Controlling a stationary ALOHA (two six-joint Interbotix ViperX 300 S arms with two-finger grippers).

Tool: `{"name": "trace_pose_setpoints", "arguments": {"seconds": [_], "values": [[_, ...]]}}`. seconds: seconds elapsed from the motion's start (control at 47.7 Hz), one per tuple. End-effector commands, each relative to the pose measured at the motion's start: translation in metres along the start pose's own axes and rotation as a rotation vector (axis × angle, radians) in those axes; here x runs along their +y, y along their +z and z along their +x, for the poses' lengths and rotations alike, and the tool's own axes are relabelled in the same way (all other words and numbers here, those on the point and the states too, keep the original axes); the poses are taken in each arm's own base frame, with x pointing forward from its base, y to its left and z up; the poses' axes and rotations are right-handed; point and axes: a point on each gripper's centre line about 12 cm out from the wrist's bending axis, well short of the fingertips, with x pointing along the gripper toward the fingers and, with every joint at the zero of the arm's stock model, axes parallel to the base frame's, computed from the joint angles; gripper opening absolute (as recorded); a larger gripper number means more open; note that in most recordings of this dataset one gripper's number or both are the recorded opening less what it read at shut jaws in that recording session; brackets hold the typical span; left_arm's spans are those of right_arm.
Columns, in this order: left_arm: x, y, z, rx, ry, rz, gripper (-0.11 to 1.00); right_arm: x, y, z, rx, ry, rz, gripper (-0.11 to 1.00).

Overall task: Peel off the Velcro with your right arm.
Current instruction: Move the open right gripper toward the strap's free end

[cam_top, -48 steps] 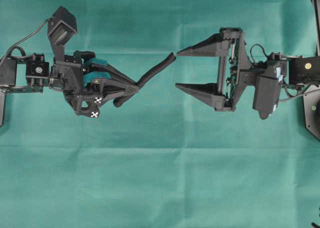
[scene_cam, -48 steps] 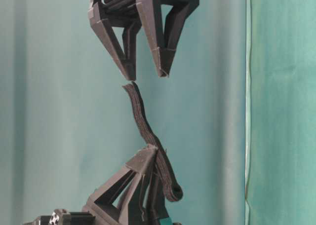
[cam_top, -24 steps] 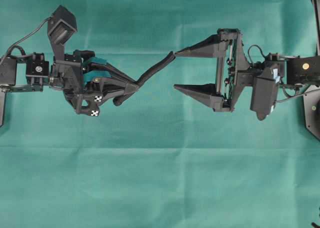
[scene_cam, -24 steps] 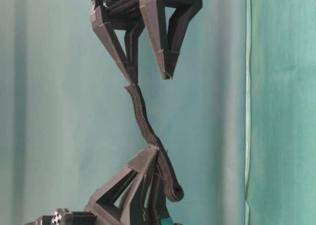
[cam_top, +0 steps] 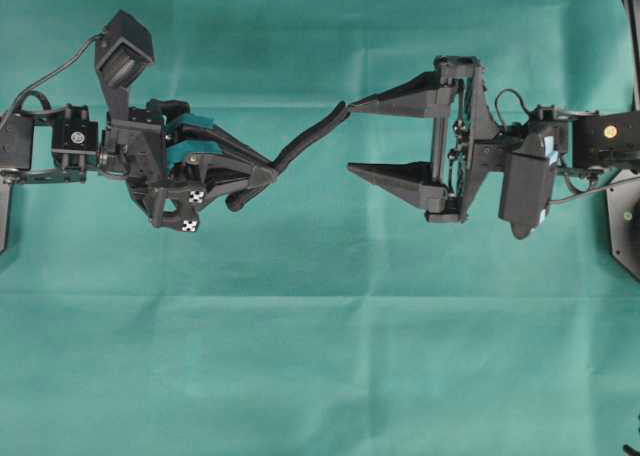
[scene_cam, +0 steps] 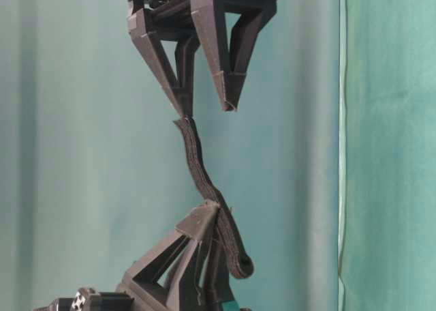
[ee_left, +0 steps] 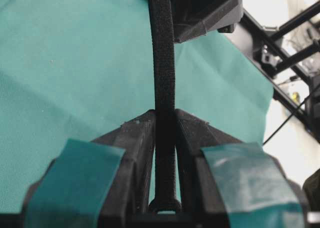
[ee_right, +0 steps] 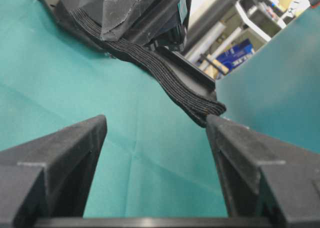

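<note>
Between my two grippers hangs one Velcro [cam_top: 305, 139] strap above the green cloth [cam_top: 320, 356]. My left gripper [cam_top: 262, 179] clamps its lower part; my right gripper [cam_top: 348, 136] gapes partway, one jaw tip touching the free end, nothing gripped.

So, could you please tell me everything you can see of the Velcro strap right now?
The Velcro is a thin, matte black, fuzzy-looking strap, flexible and gently curved. The left gripper clamps it partway along, leaving a rounded thicker end poking out behind the jaws. Its free end reaches toward the right gripper, at the tip of one finger; the other finger stands clear. It hangs above the green cloth.
</note>
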Motion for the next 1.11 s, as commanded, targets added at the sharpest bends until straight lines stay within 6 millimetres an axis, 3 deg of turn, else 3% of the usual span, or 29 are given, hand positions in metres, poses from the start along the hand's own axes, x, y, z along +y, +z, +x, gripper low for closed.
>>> {"name": "trace_pose_setpoints", "arguments": {"seconds": [0.0, 0.754, 1.089], "values": [[-0.0065, 0.0103, -0.0032, -0.036, -0.024, -0.001, 0.10, -0.0036, 0.0078, 0.0019, -0.029, -0.013, 0.001, 0.33], [-0.0067, 0.0137, -0.0051, -0.047, -0.025, -0.002, 0.10, -0.0002, 0.0013, 0.0024, -0.011, -0.003, 0.008, 0.32], [-0.0063, 0.0132, -0.0052, -0.046, -0.024, -0.002, 0.10, 0.0000, 0.0009, 0.0031, -0.012, -0.003, 0.008, 0.07]]}}
